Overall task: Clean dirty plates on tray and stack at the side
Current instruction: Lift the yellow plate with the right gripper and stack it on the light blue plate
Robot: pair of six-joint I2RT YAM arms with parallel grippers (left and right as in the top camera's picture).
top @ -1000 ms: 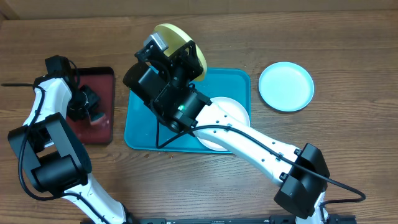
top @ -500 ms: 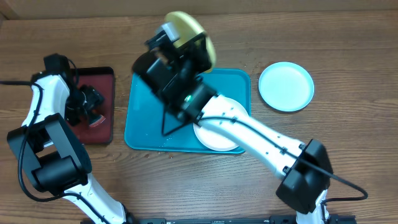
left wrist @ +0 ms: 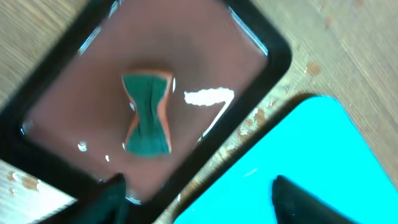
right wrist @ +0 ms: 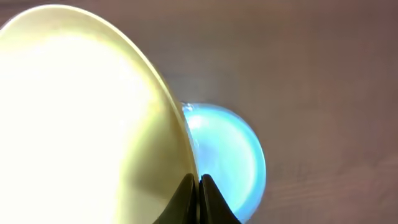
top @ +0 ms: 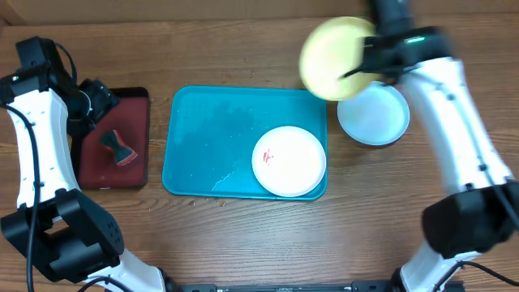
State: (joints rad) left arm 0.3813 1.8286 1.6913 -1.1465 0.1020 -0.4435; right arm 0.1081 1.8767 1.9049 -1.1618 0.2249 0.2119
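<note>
Swung off the tray (top: 211,130) to the blue plate's (top: 375,120) 10 o'clock, the yellow plate (top: 332,58), pinched by right fingers (right wrist: 215,205), needs levelling before release; left fingers (left wrist: 298,198) wide.

Place: we record a robot lab bench. Evidence: left arm (top: 32,138) and right arm (top: 454,113), white with black joints and exposed cables, at a wood-grain table (top: 243,235). On it we list plastic props: tray (top: 203,138), red tray (top: 138,105) with sponge (top: 118,147), white plate (top: 289,161), blue plate (top: 377,122).
</note>
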